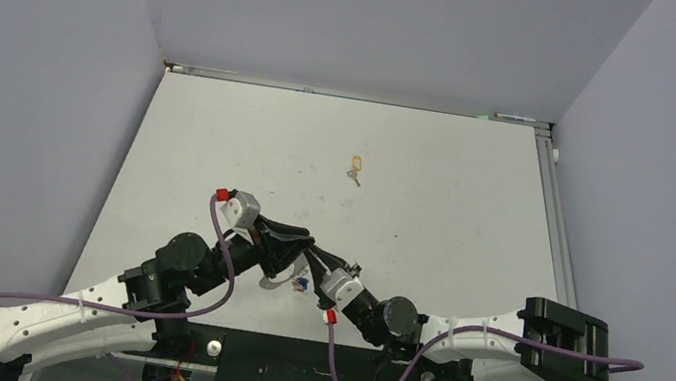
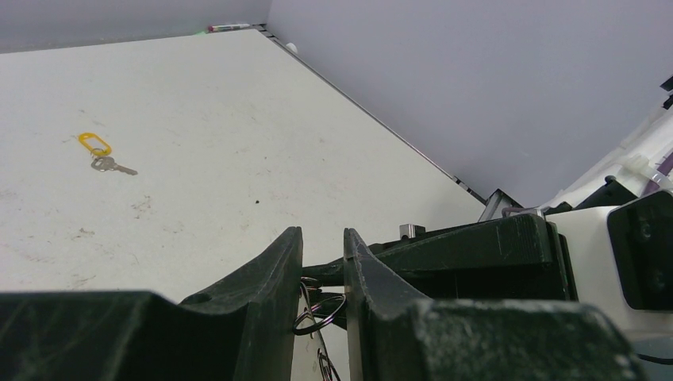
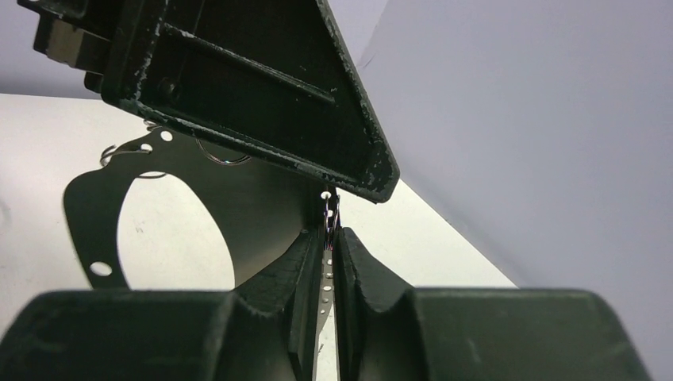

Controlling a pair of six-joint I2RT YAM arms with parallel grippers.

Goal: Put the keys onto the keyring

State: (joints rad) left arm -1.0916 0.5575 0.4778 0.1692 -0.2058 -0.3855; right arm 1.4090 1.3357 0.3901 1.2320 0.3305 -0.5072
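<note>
Both pincers meet well above the near-middle of the counter (image 1: 474,201), tip to tip.

Left pincer (image 2: 321,266): jaws at a narrow gap, clamped on thin wire loops that I read as the keyring (image 2: 317,313). In the right wrist view more of the wire hangs under the left pincer's body. Blue and red tags (image 1: 300,284) dangle just below the meeting point, so I judge those keys are at or on the ring; their blades are too small to see.

Right pincer (image 3: 321,266): jaws nearly together around a thin metal sliver seen edge-on, with a small wire ring just above it. Key or ring? Can't tell, and can't tell whether the grip is fully made.

Key relation: that sliver sits directly at the left pincer's tips, touching or just beside them. Any threading move is a tiny push along the ring wire, with almost no room between the two sets of fingers.

Loose yellow-tag key (image 1: 355,168) lies flat on the far side, beyond both pincers and slightly right of them. Its long axis runs roughly near-far, tag away and blade toward the arms. The right arm likely has the straighter reach. It is well apart from every counter edge, with open surface all round.
</note>
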